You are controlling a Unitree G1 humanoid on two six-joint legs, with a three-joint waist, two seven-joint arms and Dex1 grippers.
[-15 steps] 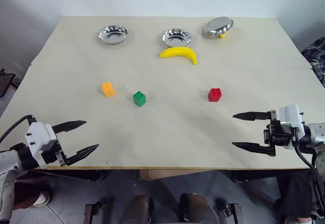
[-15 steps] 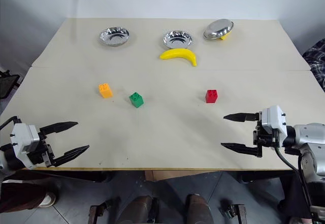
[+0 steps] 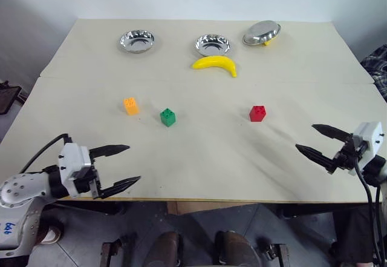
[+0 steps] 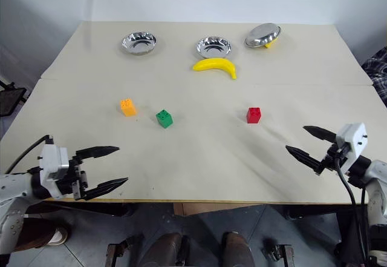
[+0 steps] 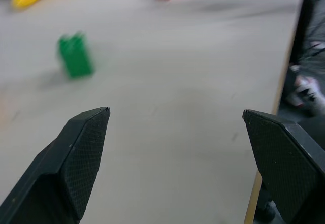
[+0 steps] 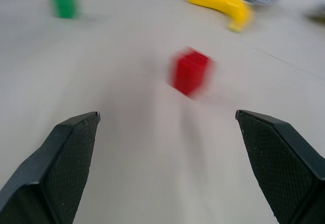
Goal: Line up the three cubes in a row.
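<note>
Both pincers, the left pincer (image 3: 115, 169) and the right pincer (image 3: 319, 147), hang wide and empty at the near counter (image 3: 199, 158) edge, probably readying a reach, since the small studded plastic orange cube (image 3: 130, 105), green cube (image 3: 167, 117) and red cube (image 3: 257, 113) sit mid-counter unaligned, red well apart rightward.

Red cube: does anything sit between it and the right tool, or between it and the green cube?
Nothing visible. Bare table lies between the open right tool and the red cube, and between that and the green cube. The banana lies farther back.
</note>
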